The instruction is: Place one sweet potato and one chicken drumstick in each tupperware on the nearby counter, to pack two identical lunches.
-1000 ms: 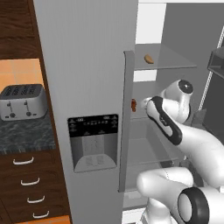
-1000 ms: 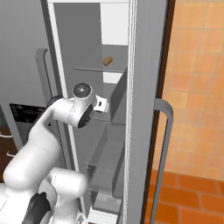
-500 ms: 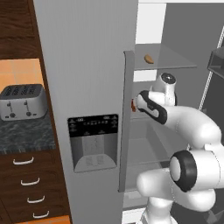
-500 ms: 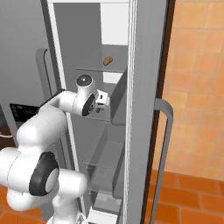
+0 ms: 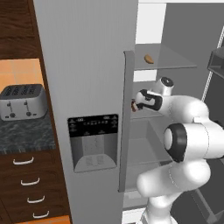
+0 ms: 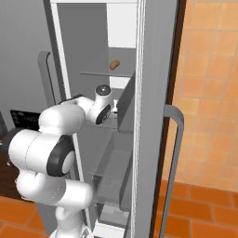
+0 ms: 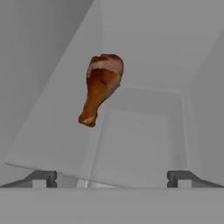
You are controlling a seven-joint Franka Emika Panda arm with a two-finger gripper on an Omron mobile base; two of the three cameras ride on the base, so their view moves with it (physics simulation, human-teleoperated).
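Reaching into the open fridge for a chicken drumstick (image 7: 101, 87).

Nearest, gripper (image 7: 111, 177) spread wide and empty, now swung deeper between the shelves than half a second ago, so the first pick looks close. Just beyond, drumstick lying near the left edge of a glass shelf (image 7: 57, 131), apart from the fingertips. Higher and farther, sweet potato (image 5: 149, 58) on the upper shelf. Fridge door (image 5: 127, 122) edge close beside the wrist; toaster (image 5: 22, 102) on the counter (image 5: 24, 133) to the left.

We are seeing a glossy white arm (image 5: 192, 113) built of fat rounded segments, with dark grey rings at its joints and small dark grey fingers (image 7: 43, 178).
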